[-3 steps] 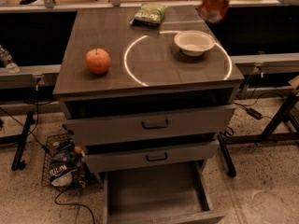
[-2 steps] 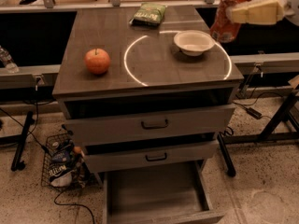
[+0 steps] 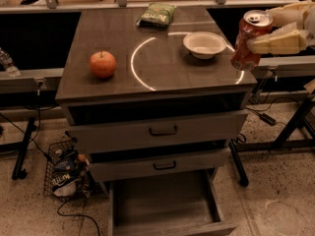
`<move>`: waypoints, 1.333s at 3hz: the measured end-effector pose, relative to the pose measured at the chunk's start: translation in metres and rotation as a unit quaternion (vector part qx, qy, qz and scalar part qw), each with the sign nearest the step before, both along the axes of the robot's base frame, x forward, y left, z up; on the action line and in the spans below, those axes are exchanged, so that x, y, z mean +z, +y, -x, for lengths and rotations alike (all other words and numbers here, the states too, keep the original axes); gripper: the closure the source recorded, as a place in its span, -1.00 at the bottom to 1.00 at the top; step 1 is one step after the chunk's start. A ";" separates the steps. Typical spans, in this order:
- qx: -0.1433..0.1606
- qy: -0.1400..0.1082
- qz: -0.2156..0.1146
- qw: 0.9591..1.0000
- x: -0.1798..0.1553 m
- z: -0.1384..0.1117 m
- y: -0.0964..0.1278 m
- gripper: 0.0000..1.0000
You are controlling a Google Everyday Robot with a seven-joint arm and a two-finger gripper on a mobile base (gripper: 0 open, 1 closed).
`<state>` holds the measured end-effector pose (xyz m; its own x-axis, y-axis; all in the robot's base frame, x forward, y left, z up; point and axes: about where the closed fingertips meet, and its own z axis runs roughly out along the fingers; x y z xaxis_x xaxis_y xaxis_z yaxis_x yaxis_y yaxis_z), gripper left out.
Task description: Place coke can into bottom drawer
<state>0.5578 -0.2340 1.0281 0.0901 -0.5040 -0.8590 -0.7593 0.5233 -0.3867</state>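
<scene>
The coke can (image 3: 248, 39), red with a silver top, is held upright in the air at the cabinet's right edge, well above the top. My gripper (image 3: 263, 36) comes in from the right with pale fingers (image 3: 276, 43) shut on the can's side. The bottom drawer (image 3: 165, 205) is pulled out at the foot of the cabinet, low and to the left of the can. Its plain grey inside holds nothing.
On the cabinet top (image 3: 152, 58) are a red apple (image 3: 103, 64), a white bowl (image 3: 204, 44) and a green chip bag (image 3: 156, 14). The two upper drawers (image 3: 162, 130) stand slightly out. A wire basket of bags (image 3: 65, 173) sits on the floor at left; black stand legs (image 3: 290, 127) at right.
The gripper has carried the can down from above the far right corner of the cabinet to a spot beside its right edge, nearer the front.
</scene>
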 end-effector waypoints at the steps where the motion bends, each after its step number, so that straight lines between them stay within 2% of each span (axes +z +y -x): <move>1: 0.012 -0.016 0.022 1.000 -0.011 0.004 0.002 1.00; 2: 0.046 0.003 0.061 0.997 -0.073 0.022 -0.009 1.00; 3: 0.080 0.038 0.094 0.992 -0.147 0.045 -0.022 1.00; 4: 0.109 0.071 0.101 0.986 -0.219 0.069 -0.031 1.00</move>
